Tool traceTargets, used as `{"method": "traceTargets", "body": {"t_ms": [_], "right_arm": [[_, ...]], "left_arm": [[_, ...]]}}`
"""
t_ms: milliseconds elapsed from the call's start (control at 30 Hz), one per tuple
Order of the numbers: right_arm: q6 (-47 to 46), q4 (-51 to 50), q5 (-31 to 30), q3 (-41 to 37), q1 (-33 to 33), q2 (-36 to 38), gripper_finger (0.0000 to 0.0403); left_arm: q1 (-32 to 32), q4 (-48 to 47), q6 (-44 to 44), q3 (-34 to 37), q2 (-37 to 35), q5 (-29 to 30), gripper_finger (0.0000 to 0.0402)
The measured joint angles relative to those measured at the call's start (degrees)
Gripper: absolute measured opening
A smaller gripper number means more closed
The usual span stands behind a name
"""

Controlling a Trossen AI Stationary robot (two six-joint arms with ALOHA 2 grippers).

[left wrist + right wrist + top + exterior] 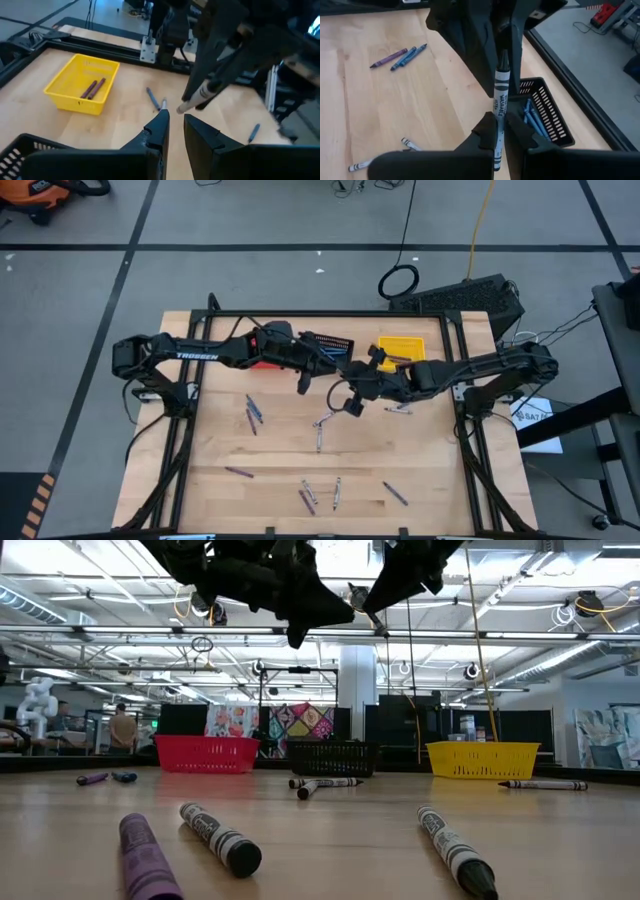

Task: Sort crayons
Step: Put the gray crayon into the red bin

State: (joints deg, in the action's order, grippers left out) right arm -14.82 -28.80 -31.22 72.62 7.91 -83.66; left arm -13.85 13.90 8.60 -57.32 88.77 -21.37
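Holding grey crayon (500, 90) pinched in right gripper (500, 131), raised over mid-table beside the parted, empty left gripper (175, 120). Handling as light, stiff, snappable, paper-wrapped; gripping mid-shaft advised. Other crayons (252, 413) lying scattered on table (430, 470).

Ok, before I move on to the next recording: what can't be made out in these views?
- Red basket contents: high view, left arm covers it; low view, its wall hides the inside.
- Black basket: right wrist view shows blue crayons, but their count is masked by the mesh and the right gripper.
- Grey crayon in the right gripper: part of its shaft is hidden between the jaws.
- Left gripper: high view, too small to read.
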Motion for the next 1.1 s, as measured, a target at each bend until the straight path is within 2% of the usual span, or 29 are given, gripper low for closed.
{"method": "traceTargets", "body": {"t_ms": [600,1100], "right_arm": [[0.6,1.2,1.5,0.0,-0.9,0.0,0.0002],[0.6,1.2,3.4,0.0,-2.6,0.0,0.0002]], "left_arm": [[0.0,2.6,1.0,0.0,0.0,-1.6,0.0061],[0.4,2.9,-2.4,0.0,0.0,-2.5,0.0061]]}}
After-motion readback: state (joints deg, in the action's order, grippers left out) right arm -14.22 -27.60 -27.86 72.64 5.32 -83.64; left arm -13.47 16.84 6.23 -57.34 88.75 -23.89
